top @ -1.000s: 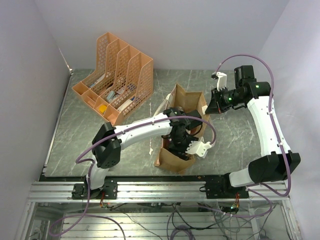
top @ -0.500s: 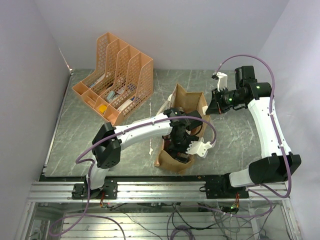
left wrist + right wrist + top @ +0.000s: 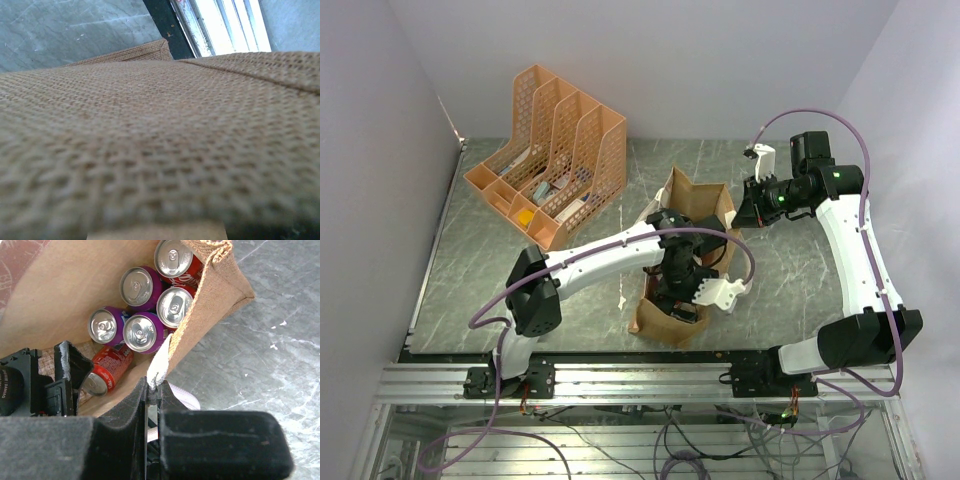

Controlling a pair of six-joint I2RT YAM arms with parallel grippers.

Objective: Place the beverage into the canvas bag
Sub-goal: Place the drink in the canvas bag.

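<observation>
The tan canvas bag point(image 3: 695, 205) stands open at mid-table. My right gripper point(image 3: 159, 390) is shut on its white strap handle point(image 3: 161, 362) at the far right rim and holds that side up; it also shows in the top view point(image 3: 750, 212). Several cans stand upright inside, among them a purple one point(image 3: 142, 332). A red can point(image 3: 107, 367) lies on its side on the bag floor, right beside a black finger point(image 3: 70, 365) of my left gripper point(image 3: 680, 288), which reaches into the bag. The left wrist view shows mostly canvas weave point(image 3: 160, 125).
An orange mesh file organiser point(image 3: 550, 160) with papers stands at the back left. Grey marble tabletop point(image 3: 790, 270) lies around the bag. The metal frame rail point(image 3: 640, 380) runs along the near edge.
My left arm has shifted slightly toward the far side inside the bag. My right gripper still holds the strap in the same place.
</observation>
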